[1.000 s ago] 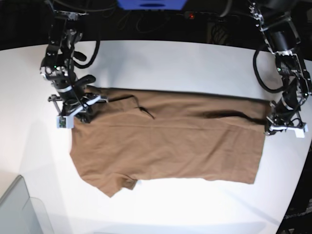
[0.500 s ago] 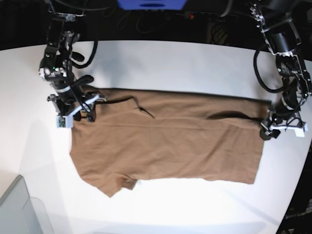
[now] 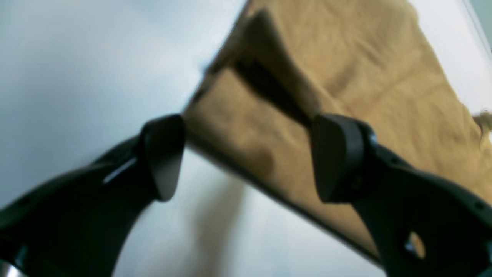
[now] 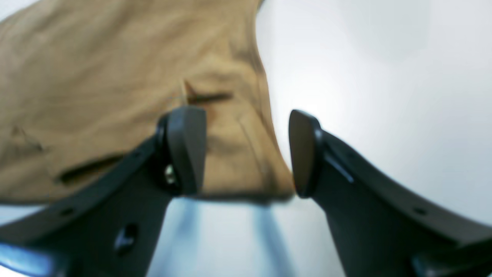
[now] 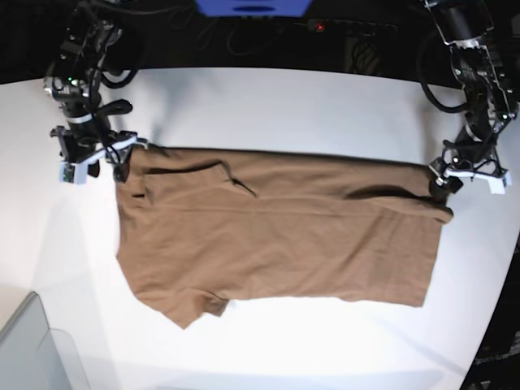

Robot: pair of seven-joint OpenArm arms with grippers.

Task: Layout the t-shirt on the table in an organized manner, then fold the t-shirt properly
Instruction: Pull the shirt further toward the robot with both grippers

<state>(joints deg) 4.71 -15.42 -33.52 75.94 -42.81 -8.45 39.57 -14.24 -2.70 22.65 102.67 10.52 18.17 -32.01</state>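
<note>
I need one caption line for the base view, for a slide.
Brown t-shirt lying flat on the white table, with an open claw at each end: right claw, left claw.

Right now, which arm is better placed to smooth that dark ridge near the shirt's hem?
The left arm. Its open pincer sits at the hem corner beside the ridge; the right pincer is at the shirt's far end.
</note>
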